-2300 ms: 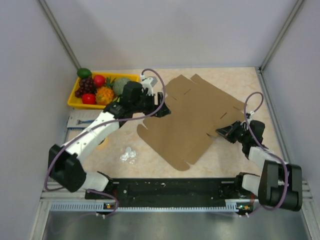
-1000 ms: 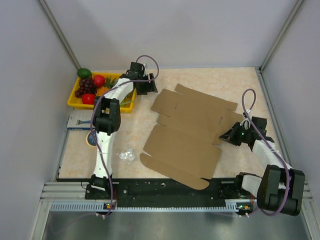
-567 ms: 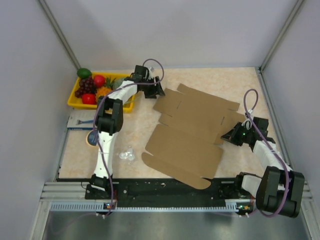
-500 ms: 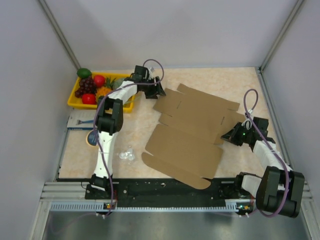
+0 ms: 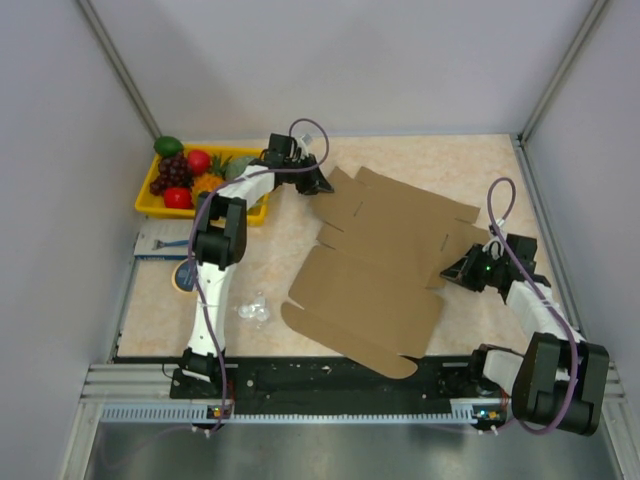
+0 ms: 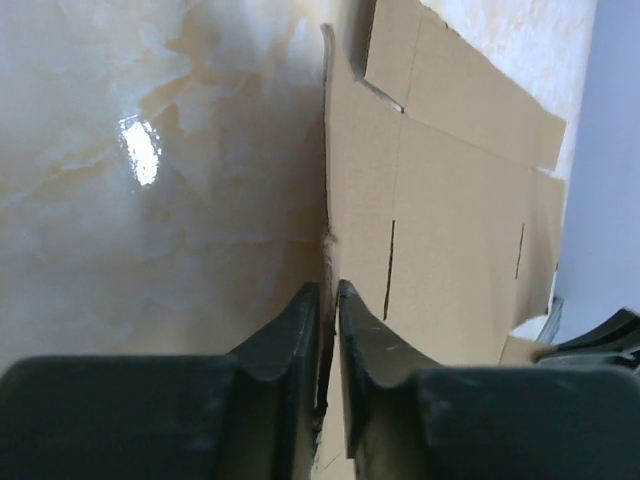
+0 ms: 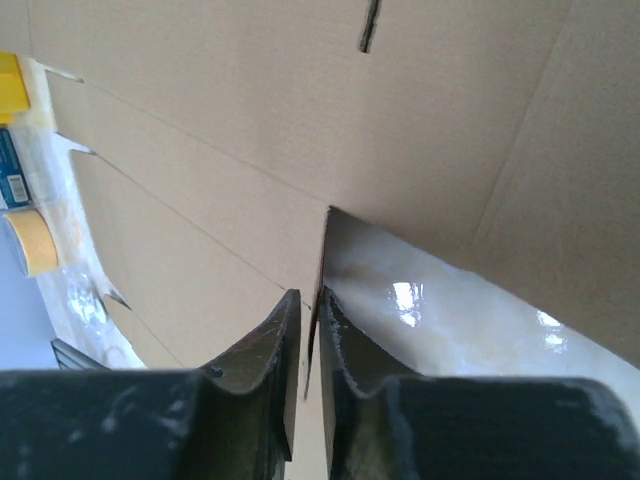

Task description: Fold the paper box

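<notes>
Step in hand: getting a hold before the first fold.

- paper box (image 5: pixel 370 280): unfolded, flat on tabletop (image 5: pixel 450 160), centre-right.
- left pincer (image 5: pixel 322 183): clenched on the box's far-left edge.
- right pincer (image 5: pixel 452 270): clenched on its right edge.
- Long axis runs far to near, the near end skewed left. The rounded tabs point toward the arm bases.

Next, as I judge it: lift one held panel along its crease while the other pincer lets go of the blank.

The left arm (image 5: pixel 213 262) stretches to the table's (image 5: pixel 480 160) far side, left gripper (image 5: pixel 322 184) low, jaws pinched on the paper box's (image 5: pixel 380 270) far-left edge. The right arm (image 5: pixel 535 315) bends along the right edge, right gripper (image 5: pixel 452 270) clamped on the box's right flap
</notes>
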`<action>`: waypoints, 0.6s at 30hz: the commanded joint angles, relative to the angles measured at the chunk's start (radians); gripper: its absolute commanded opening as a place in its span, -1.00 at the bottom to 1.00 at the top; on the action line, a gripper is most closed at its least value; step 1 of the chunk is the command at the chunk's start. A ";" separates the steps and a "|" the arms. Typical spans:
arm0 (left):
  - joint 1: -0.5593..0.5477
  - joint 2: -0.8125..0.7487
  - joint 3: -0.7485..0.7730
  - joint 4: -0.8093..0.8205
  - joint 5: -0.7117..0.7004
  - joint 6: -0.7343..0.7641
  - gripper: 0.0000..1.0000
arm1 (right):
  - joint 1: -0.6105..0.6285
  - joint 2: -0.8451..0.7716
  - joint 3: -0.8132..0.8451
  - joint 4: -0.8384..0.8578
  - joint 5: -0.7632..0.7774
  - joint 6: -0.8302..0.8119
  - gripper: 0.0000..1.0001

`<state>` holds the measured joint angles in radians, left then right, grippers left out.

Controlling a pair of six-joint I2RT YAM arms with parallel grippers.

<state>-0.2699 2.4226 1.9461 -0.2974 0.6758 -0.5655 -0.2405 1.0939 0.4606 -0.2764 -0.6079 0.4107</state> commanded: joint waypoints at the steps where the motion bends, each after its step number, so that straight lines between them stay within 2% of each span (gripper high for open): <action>1: -0.002 -0.065 -0.013 0.066 0.031 0.003 -0.77 | -0.014 -0.025 0.042 0.036 -0.035 -0.006 -0.50; 2: -0.002 -0.077 -0.025 0.078 0.033 0.012 -0.81 | -0.014 -0.029 0.047 0.034 -0.038 -0.001 -0.08; 3: -0.002 -0.094 -0.059 0.114 0.028 0.015 -0.85 | -0.014 -0.035 0.073 0.001 -0.038 0.003 0.09; 5: -0.002 -0.141 -0.087 0.136 0.016 0.036 -0.91 | -0.013 -0.073 0.116 -0.047 0.000 0.004 0.33; 8: -0.003 -0.192 -0.110 0.159 0.014 0.071 -0.97 | -0.014 -0.147 0.223 -0.147 0.132 -0.007 0.55; 10: -0.002 -0.223 -0.128 0.185 0.031 0.082 -0.99 | -0.013 -0.170 0.294 -0.162 0.212 -0.001 0.56; 14: -0.003 -0.279 -0.171 0.251 0.060 0.102 -0.99 | -0.014 -0.167 0.401 -0.161 0.260 -0.013 0.61; 18: -0.003 -0.310 -0.185 0.290 0.114 0.107 -1.00 | -0.010 -0.059 0.554 -0.155 0.171 -0.064 0.61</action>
<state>-0.2710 2.2047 1.7664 -0.1265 0.7090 -0.4889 -0.2409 0.9562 0.8913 -0.4271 -0.4122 0.4004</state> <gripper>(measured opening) 0.034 0.808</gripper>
